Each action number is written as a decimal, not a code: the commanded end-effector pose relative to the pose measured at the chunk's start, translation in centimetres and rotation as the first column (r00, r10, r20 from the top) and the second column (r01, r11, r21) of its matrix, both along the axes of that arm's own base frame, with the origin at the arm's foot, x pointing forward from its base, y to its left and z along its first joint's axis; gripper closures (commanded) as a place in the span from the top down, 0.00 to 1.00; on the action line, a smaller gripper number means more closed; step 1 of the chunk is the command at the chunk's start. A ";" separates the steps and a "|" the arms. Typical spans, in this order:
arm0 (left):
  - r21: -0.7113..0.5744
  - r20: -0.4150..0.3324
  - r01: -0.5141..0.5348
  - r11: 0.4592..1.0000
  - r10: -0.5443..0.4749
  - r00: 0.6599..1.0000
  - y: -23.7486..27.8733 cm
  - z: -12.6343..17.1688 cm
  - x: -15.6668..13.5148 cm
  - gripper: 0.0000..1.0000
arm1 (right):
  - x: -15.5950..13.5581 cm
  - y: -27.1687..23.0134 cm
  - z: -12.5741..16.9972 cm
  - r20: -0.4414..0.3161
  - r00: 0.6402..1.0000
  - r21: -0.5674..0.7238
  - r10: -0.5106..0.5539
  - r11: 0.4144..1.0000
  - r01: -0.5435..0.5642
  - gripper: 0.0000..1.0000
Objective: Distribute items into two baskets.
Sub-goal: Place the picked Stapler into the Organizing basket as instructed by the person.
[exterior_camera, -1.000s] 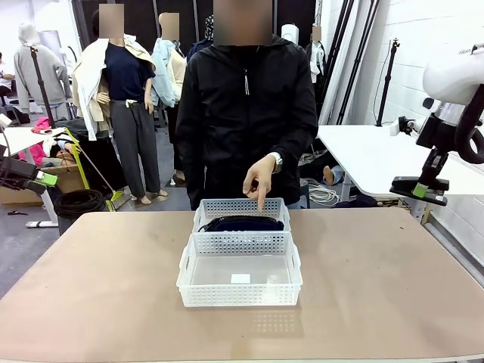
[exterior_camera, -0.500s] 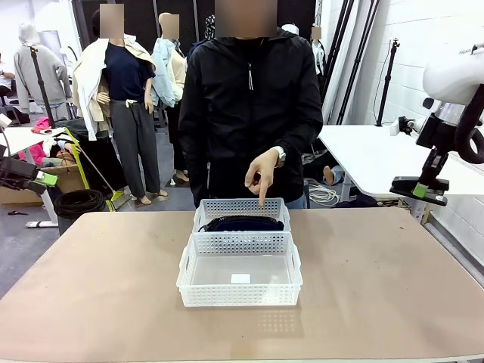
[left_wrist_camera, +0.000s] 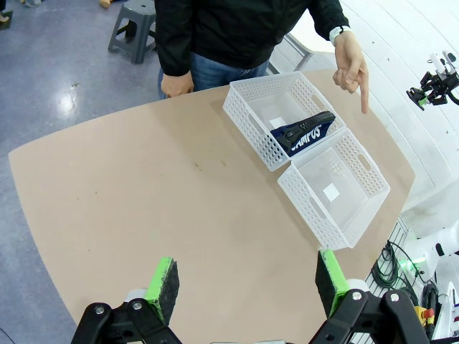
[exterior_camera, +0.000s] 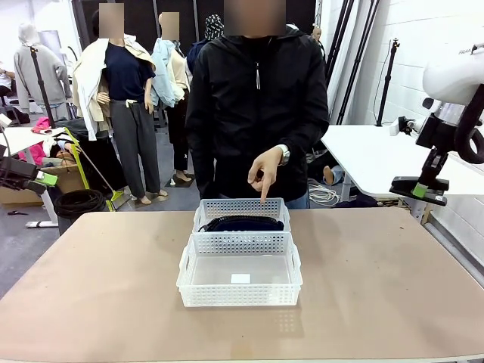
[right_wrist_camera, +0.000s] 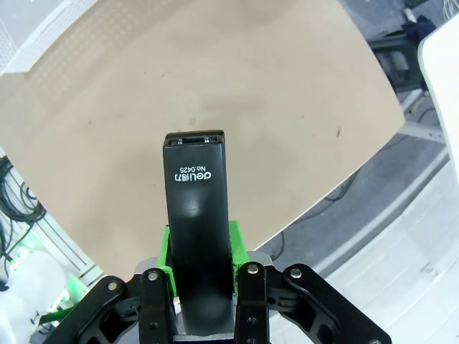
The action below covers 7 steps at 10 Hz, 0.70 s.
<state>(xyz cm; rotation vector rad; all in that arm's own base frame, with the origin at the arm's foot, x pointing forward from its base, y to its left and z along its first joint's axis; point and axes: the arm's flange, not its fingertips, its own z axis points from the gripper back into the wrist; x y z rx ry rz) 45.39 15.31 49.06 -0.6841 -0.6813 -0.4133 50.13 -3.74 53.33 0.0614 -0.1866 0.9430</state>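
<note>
Near basket [exterior_camera: 240,280]: white perforated plastic, at the middle of the tan counter [exterior_camera: 378,280], on the robot's side; nothing lies in it but a small white label on its floor.
Far basket [exterior_camera: 240,209]: same make, touching the near basket's far wall, on the person's side; it holds the navy pouch.
Navy pouch [left_wrist_camera: 303,132]: soft fabric with white "CAMPUS" lettering, lying in the far basket against the wall it shares with the near basket.
Black stapler [right_wrist_camera: 196,215]: marked "deli No.0425", clamped between the green pads of the right end effector, sticking out forward past the fingertips; held high over the counter's edge, well to the right of the near basket and apart from it.
Right end effector [right_wrist_camera: 199,247]: fingers drawn together on the stapler; in the front view it [exterior_camera: 418,190] hangs beyond the counter's right end, well away from both baskets.
Left end effector [left_wrist_camera: 244,283]: fingers spread wide apart, nothing between them; it looks down on the counter from high up, with the near basket well ahead of it and the far basket beyond that.
Person's hand [exterior_camera: 265,169]: above the far basket's far rim, index finger pointing down, not touching the rim.
Person: black jacket, standing at the counter's far side just behind the far basket.
</note>
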 end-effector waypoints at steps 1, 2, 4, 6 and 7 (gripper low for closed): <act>0.001 -0.006 0.004 1.000 -0.004 1.000 0.1 0.1 -0.2 1.00 | 0.0 0.0 0.0 0.000 1.000 0.000 0.000 1.000 0.000 0.00; 0.001 -0.006 0.004 1.000 -0.004 1.000 0.1 0.1 -0.2 1.00 | -0.5 1.8 0.5 0.003 0.999 -0.007 0.037 0.999 -0.037 0.00; 0.001 -0.006 0.004 1.000 -0.004 1.000 0.1 0.1 -0.2 1.00 | -2.0 6.3 1.4 0.021 0.992 0.001 0.123 0.992 -0.123 0.00; 0.001 -0.006 0.004 1.000 -0.004 1.000 0.1 0.1 -0.2 1.00 | -3.2 11.3 0.9 0.016 0.978 0.001 0.210 0.978 -0.210 0.00; 0.001 -0.006 0.004 1.000 -0.004 1.000 0.1 0.1 -0.2 1.00 | -3.6 13.6 0.3 0.009 0.966 -0.001 0.258 0.966 -0.258 0.00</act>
